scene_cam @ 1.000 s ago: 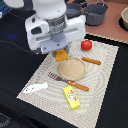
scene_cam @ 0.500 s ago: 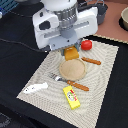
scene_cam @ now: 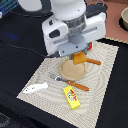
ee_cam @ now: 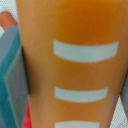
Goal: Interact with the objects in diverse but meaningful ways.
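Observation:
My gripper (scene_cam: 78,53) is shut on the orange-brown bread loaf (scene_cam: 80,59) and holds it just above the far edge of a round wooden plate (scene_cam: 70,71). In the wrist view the loaf (ee_cam: 75,60), with white stripes, fills the picture beside a grey finger (ee_cam: 10,75). A white fish (scene_cam: 34,88) lies on the striped mat (scene_cam: 102,85) at the exterior view's left. A yellow packet with a red label (scene_cam: 71,96) lies near the mat's front edge. The red tomato is partly hidden behind my hand.
A wooden-handled fork (scene_cam: 68,81) lies in front of the plate, and another wooden handle (scene_cam: 93,61) sticks out at the exterior view's right of the loaf. A bowl (scene_cam: 123,18) stands at the far right. Dark tabletop surrounds the mat.
My gripper has moved towards the exterior view's right with the loaf in it, now partly covering the tomato. Fish, packet and cutlery have not moved.

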Controlling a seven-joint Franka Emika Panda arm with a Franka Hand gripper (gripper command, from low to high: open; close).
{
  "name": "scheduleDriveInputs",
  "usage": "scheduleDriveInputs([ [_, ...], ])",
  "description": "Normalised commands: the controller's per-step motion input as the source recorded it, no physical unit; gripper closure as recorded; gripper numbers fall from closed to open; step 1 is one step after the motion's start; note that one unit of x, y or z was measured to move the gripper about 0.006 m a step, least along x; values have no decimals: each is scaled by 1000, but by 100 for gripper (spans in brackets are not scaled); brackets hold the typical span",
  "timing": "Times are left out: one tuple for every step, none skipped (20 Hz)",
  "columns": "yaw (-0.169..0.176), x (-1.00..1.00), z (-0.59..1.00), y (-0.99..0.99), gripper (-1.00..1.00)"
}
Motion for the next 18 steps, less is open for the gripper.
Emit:
scheduleDriveInputs([
  [0,311,-311,-3,100],
  [0,251,-306,0,100],
  [0,46,-300,-31,100],
  [0,0,-263,-29,100],
  [0,-29,-231,-23,100],
  [0,-40,-226,0,100],
  [0,-91,-226,0,100],
  [0,-117,-180,0,100],
  [0,-54,-140,0,100],
  [0,-37,-137,0,100],
  [0,-37,-131,0,100],
  [0,-49,-146,0,100],
  [0,0,-117,0,100],
  [0,0,-69,0,100],
  [0,0,0,0,-100],
  [0,17,0,9,-100],
  [0,31,91,60,-100],
  [0,60,140,91,-100],
])
